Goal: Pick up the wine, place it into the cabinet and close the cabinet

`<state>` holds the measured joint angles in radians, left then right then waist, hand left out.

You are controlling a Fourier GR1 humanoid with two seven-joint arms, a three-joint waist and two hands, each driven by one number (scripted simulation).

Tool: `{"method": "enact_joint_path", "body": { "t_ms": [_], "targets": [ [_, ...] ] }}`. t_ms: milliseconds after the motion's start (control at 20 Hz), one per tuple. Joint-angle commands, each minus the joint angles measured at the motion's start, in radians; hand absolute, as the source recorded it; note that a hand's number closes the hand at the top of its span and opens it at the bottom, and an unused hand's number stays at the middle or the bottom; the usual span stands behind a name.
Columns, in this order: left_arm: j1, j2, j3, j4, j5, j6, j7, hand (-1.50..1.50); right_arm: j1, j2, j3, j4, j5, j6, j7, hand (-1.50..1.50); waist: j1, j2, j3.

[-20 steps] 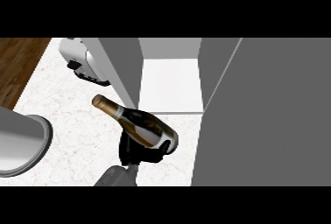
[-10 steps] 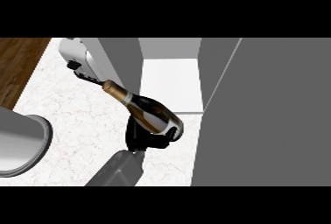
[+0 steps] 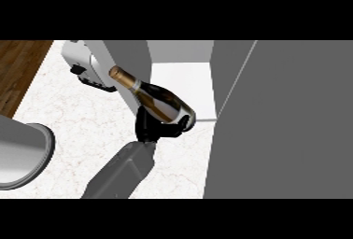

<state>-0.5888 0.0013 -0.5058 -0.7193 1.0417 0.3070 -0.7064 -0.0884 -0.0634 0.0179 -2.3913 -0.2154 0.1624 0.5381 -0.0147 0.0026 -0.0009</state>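
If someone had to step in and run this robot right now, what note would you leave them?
One hand shows, curled round the lower body of the wine bottle; from this view I cannot tell whether it is the left or the right. The other hand is out of view.
The bottle is lifted off the counter, tilted, neck pointing up-left, at the front of the open cabinet.
Done: wine picked up.
Left: set the bottle on the cabinet's white floor, let go, then swing the grey door shut.
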Motion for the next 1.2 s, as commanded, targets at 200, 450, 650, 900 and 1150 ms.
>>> {"method": "enact_joint_path", "body": {
  "t_ms": [200,450,650,900,1150],
  "targets": [
    [-0.173,-0.001,0.106,0.241,0.025,-0.103,-0.032,1.5,0.022,0.018,0.036,-0.009,0.026,-0.007,-0.014,-1.5,-0.008,0.003,0.0],
    [-0.298,-0.001,0.126,0.268,0.066,-0.042,0.034,1.5,0.123,0.036,0.068,-0.009,0.041,0.038,-0.1,-1.5,-0.013,0.003,0.001],
    [-0.354,-0.001,0.121,0.318,0.077,-0.024,0.047,1.5,0.053,0.001,-0.004,0.043,0.0,0.043,-0.091,-1.5,-0.012,0.004,0.001],
    [-0.414,-0.001,0.101,0.372,0.121,0.01,0.087,1.5,-0.003,0.014,0.021,0.004,0.011,-0.012,-0.008,-1.5,-0.032,0.008,0.0],
    [-0.462,-0.001,0.1,0.464,0.122,-0.017,0.118,1.5,-0.006,0.039,0.06,0.046,0.043,0.001,-0.075,-1.5,-0.048,0.016,0.0]
  ]
}}
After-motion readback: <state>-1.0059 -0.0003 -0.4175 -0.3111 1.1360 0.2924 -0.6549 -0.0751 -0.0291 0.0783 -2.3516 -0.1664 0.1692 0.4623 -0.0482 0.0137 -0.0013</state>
